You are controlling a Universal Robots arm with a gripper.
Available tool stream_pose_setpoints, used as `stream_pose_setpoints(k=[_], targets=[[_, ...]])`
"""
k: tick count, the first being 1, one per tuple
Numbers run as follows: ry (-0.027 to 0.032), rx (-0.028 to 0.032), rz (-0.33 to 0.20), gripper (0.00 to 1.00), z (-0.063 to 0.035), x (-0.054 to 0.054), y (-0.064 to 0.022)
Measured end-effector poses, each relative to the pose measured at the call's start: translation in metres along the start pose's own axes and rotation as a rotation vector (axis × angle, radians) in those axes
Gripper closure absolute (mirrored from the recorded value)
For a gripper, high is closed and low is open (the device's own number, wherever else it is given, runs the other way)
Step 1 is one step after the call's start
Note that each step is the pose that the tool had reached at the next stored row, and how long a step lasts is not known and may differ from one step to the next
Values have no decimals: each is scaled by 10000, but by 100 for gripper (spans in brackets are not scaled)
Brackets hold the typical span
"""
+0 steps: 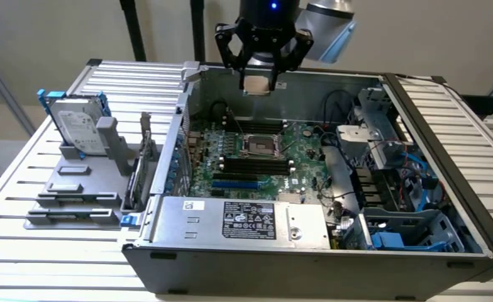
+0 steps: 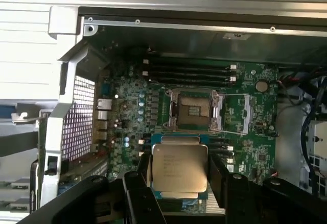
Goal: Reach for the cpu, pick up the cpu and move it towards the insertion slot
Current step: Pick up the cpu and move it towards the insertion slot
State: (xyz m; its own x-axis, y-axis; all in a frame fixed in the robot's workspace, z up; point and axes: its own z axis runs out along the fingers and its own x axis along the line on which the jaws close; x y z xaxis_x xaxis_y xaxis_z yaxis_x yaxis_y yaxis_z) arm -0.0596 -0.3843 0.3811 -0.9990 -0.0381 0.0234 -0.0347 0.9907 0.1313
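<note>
The cpu (image 2: 180, 166) is a flat square chip with a shiny silver top, and my gripper (image 2: 179, 178) is shut on it, one black finger on each side. In the exterior view the gripper (image 1: 260, 80) hangs above the open computer case with the pale cpu (image 1: 259, 85) between its fingers, over the case's far wall. The insertion slot (image 1: 259, 146) is a square socket with a silver frame and dark centre on the green motherboard, below and in front of the gripper. In the wrist view the insertion slot (image 2: 194, 110) lies just beyond the held chip, apart from it.
Long black memory slots (image 1: 248, 167) lie beside the socket. A grey power supply (image 1: 246, 220) fills the case's near side. Cables and drive bays (image 1: 389, 170) crowd the exterior view's right. An upright hard drive with blue rails (image 1: 78, 129) stands outside on the left.
</note>
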Motion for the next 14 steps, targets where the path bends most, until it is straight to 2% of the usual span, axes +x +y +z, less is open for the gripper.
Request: stream_pose_setpoints(k=[5, 9, 11, 14], targets=[[3, 90, 2, 45, 82, -100, 177], [10, 258, 8, 45, 120, -140, 318], [29, 337, 12, 45, 129, -157, 364], [65, 421, 17, 45, 135, -187, 405]])
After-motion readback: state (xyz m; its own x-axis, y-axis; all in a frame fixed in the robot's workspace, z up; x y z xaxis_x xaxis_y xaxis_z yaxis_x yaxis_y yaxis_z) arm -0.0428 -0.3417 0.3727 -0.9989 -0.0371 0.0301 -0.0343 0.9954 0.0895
